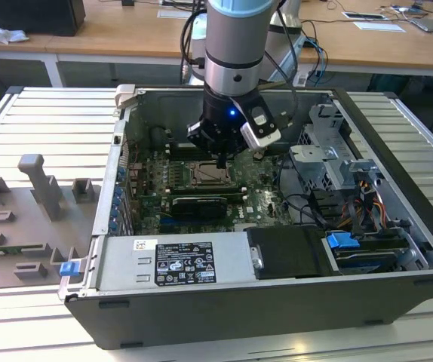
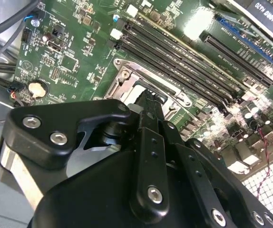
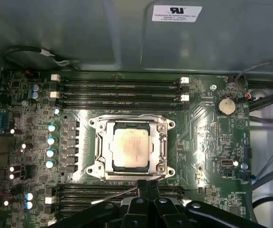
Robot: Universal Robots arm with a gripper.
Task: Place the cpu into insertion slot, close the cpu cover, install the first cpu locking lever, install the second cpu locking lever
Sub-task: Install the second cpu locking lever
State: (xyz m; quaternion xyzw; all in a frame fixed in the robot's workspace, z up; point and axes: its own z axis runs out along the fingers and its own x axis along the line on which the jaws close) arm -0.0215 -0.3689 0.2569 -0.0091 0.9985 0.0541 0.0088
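Gripper (image 3: 146,186) fingers stand pressed together, holding nothing, at the edge of the square metal-rimmed insertion slot (image 3: 100,164) on the green motherboard (image 3: 208,137). Pale silvery-beige square cpu (image 3: 131,148) lies seated inside the slot, with the thin silvery cpu cover (image 3: 163,142) framing it. Long black memory slots (image 3: 120,92) run just beside the socket.

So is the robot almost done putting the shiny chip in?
The cpu already sits in the insertion slot, and the cpu cover looks closed over it. The gripper is at the socket's edge by a thin lever. The levers don't look locked yet.
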